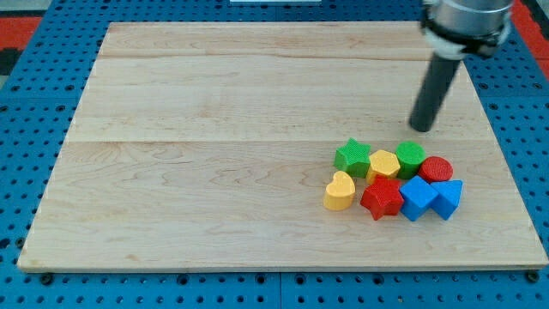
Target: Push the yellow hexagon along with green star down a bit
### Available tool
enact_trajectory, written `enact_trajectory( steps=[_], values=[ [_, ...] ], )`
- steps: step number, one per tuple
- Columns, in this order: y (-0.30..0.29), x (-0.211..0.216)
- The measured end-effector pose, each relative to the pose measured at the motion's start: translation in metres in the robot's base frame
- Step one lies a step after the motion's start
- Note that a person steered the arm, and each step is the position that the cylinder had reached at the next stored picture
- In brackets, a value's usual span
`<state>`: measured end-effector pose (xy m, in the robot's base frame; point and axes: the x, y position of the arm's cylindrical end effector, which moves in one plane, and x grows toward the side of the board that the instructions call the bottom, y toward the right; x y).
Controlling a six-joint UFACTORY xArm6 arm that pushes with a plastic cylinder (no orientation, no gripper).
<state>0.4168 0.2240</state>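
The green star (pixel 352 157) and the yellow hexagon (pixel 383 164) lie side by side and touching, at the top left of a tight cluster of blocks in the lower right of the wooden board (pixel 214 172). My tip (pixel 421 129) is above and to the right of them, a short way above the green round block (pixel 411 157), touching no block. The rod rises from the tip to the arm's head at the view's top right.
Packed around them are a yellow heart (pixel 340 191), a red star (pixel 383 198), a red cylinder (pixel 437 169), a blue block (pixel 417 197) and a blue triangular block (pixel 448 197). The board's right edge lies close by.
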Motion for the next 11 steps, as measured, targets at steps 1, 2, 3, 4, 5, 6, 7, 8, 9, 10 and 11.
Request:
enact_trajectory(
  steps=[1,2,3,4,5,6,7,8,9,10,11],
  values=[
    [-0.004,0.031],
    [-0.025,0.071],
    [-0.025,0.079],
    [-0.061,0.078],
    [-0.082,0.093],
    [-0.117,0.091],
    [-0.149,0.079],
    [-0.179,0.064],
    [-0.202,0.091],
    [-0.196,0.152],
    [-0.152,0.151]
  ],
)
